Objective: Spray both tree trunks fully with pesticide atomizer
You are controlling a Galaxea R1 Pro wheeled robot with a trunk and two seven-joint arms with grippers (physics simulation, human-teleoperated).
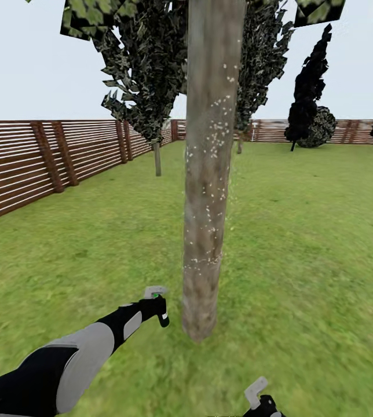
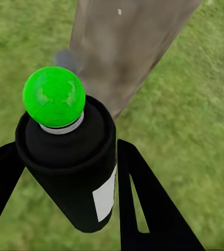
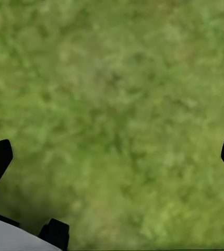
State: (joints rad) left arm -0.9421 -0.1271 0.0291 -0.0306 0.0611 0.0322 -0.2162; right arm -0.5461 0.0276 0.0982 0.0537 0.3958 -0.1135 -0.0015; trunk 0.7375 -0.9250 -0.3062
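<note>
A thick grey-brown tree trunk [image 1: 208,174] rises in the middle of the head view, dotted with white pesticide specks [image 1: 212,152] from near the top down to well below mid-height. My left gripper [image 1: 155,305] is shut on the pesticide atomizer [image 1: 160,308], held just left of the trunk's base. In the left wrist view the atomizer [image 2: 65,157] is a black bottle with a white label and a green-lit top, clamped between my fingers [image 2: 143,209] and pointing at the trunk [image 2: 122,47]. My right gripper [image 1: 262,401] hangs low over the grass, open and empty [image 3: 113,157].
A second leafy tree [image 1: 157,159] stands farther back on the left. A wooden slat fence [image 1: 36,162] runs along the left and the back. Dark conifers [image 1: 308,87] stand at the far right. Green lawn [image 1: 314,260] spreads all around the trunk.
</note>
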